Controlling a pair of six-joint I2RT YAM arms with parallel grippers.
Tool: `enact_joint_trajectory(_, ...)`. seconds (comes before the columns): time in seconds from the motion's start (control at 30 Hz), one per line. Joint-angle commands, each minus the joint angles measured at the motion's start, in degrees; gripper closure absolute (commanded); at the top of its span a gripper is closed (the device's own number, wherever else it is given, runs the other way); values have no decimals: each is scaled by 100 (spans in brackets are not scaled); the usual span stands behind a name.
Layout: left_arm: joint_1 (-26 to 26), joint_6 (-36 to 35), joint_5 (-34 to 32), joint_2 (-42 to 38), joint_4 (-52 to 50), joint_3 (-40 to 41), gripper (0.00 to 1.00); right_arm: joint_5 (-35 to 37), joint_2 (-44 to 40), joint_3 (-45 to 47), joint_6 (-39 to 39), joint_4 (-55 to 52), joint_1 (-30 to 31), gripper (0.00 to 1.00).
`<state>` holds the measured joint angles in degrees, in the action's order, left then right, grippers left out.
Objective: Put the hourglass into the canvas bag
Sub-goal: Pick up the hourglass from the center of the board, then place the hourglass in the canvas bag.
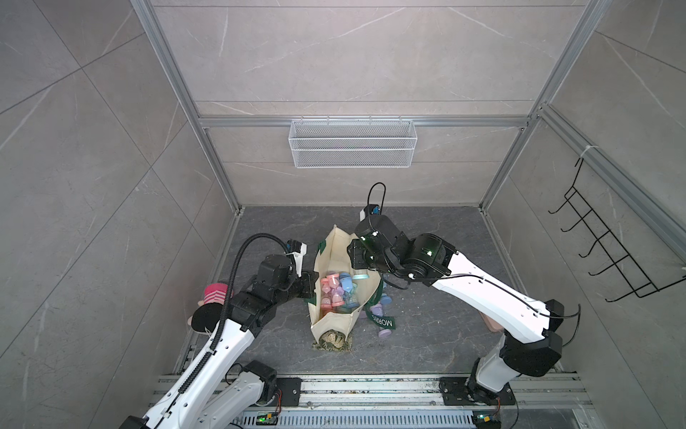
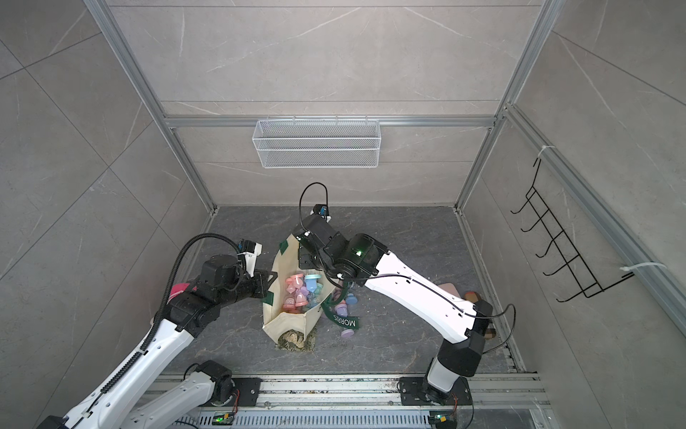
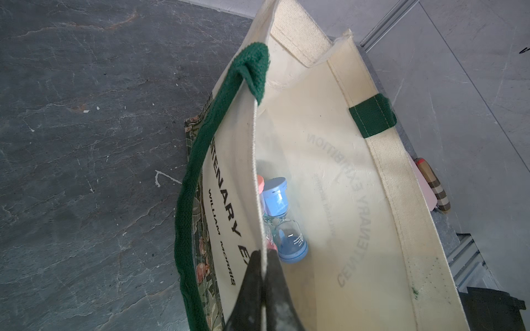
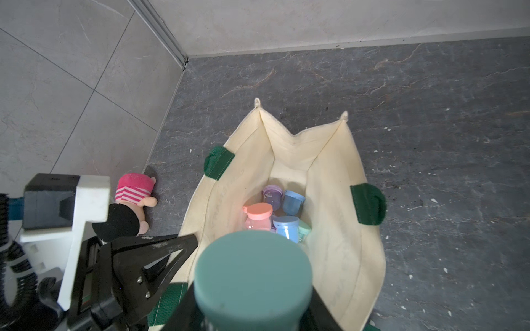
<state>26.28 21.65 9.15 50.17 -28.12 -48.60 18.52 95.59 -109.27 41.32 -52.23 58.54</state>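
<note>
Holding a teal hourglass (image 4: 252,275) over the open canvas bag (image 4: 338,217): the right gripper (image 4: 252,303), fingers mostly hidden behind the cap, glass body out of view. Pinched on the bag's rim: the left gripper (image 3: 263,258). Inside, overlapping pink, blue and lilac hourglasses (image 4: 259,215). A plush doll (image 1: 215,293), half behind the left arm (image 1: 234,334). Dark stone floor (image 4: 430,114); grey tiled walls (image 1: 92,185); wire basket (image 1: 352,143) on the back wall.

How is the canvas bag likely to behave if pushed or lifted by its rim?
Probably floppy: the canvas bag creases inward at one end, and the left gripper pinches its rim, seemingly holding it open. Likely bottom-heavy: several hourglasses lie inside, so a push may buckle the wall first.
</note>
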Motion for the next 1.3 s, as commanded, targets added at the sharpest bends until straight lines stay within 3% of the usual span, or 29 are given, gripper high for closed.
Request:
enact_joint_trajectory(0.0,24,-72,147,-122,247,-52,100,-177,129,-49,23,242,44,100)
enact_joint_trajectory(0.67,33,-58,90,-225,255,-24,100,-357,550,93,232,372,46,100)
enact_joint_trajectory(1.27,33,-50,139,-211,248,-37,100,-693,1472,562,693,752,39,100)
